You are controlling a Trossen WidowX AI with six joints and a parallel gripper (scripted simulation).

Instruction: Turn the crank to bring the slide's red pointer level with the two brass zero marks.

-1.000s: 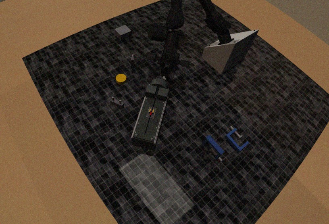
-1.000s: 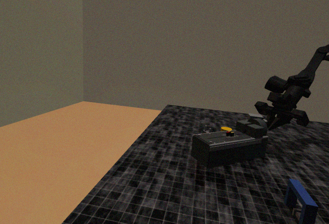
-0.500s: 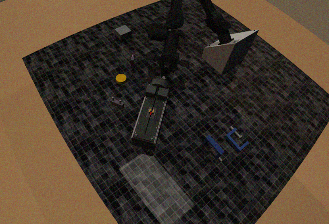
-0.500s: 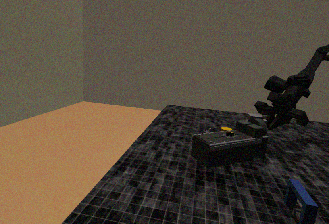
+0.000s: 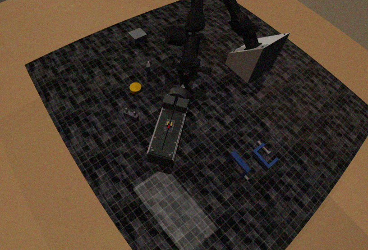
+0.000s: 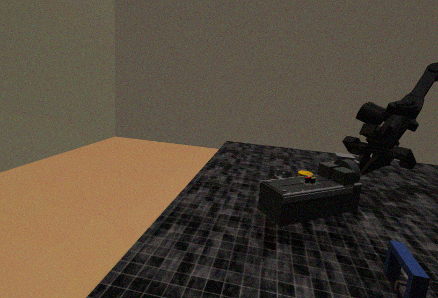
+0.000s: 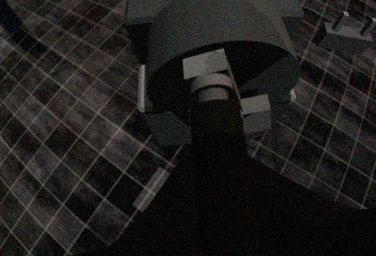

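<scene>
Tan table point(image 5: 44, 167) under a dark checkered mat point(image 5: 267, 116). On the mat: crank machine point(image 5: 166, 134), yellow disc point(image 5: 135, 87), blue brackets point(image 5: 264, 155), grey block point(image 5: 137, 34).

The gripper point(image 5: 183, 85) is clamped on the crank handle point(image 7: 212, 81) at the 12 o'clock end of the long dark machine point(image 5: 167, 133), so that end is blocked by the arm above it. At the machine's 10 o'clock, a yellow disc point(image 5: 135, 87) and a small grey bracket point(image 5: 131, 113) narrow the passage. A grey cube point(image 5: 137, 34) and a small peg point(image 5: 148, 64) stand farther off toward 11 o'clock. The arm's grey wedge base point(image 5: 252, 60) blocks 2 o'clock. Two blue clamp pieces point(image 5: 240, 161) lie at 4 o'clock, well apart from the machine. Toward 6 and 8 o'clock, open tiled mat point(image 5: 89, 158) offers room.
</scene>
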